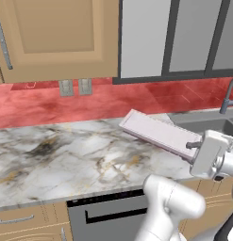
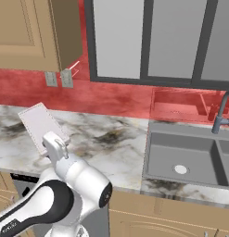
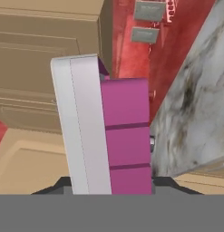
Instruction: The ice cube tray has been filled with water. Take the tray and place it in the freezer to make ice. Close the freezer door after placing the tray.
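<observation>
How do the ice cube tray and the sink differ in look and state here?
The ice cube tray is a thin pale slab with a magenta edge; the sink is a deep grey basin. The tray is lifted and tilted above the marble counter, clamped at one end by the pincer; the sink sits fixed, sunk into that counter. The tray lies left of the sink. Both are rectangular.

I see the ice cube tray [image 1: 158, 133] pale pink-white on top, magenta underneath, lifted clear above the marble counter [image 1: 56, 155] and tilted.
</observation>
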### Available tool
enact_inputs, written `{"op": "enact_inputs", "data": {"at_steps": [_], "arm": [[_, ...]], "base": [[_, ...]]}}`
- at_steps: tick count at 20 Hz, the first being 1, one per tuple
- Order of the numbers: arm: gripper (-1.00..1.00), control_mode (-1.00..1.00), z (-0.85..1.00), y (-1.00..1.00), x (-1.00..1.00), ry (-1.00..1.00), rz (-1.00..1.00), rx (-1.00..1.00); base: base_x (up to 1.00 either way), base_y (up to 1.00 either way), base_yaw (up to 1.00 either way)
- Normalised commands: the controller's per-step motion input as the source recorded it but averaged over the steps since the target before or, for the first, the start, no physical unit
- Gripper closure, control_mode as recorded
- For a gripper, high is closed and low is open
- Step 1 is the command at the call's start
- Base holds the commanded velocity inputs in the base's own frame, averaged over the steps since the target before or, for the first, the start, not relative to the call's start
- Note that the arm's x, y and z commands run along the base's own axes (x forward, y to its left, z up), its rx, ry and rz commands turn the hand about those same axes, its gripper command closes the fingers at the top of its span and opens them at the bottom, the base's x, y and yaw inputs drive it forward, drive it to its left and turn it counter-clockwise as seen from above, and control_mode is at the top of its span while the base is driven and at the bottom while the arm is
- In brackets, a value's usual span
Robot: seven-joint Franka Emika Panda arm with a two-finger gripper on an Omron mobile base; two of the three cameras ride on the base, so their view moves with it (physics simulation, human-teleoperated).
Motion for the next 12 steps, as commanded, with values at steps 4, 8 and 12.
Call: {"op": "enact_inputs", "data": {"at_steps": [4,8,12], "arm": [[1.00,-1.00,0.41,0.00,-0.33,0.00,0.00,0.00],[1.00,-1.00,0.32,0.00,-0.27,0.00,0.00,0.00],[1.00,-1.00,0.13,0.00,-0.07,0.01,0.00,0.00]], "base": [[0.00,0.00,0.00],[0.00,0.00,0.00],[0.00,0.00,0.00]]}}
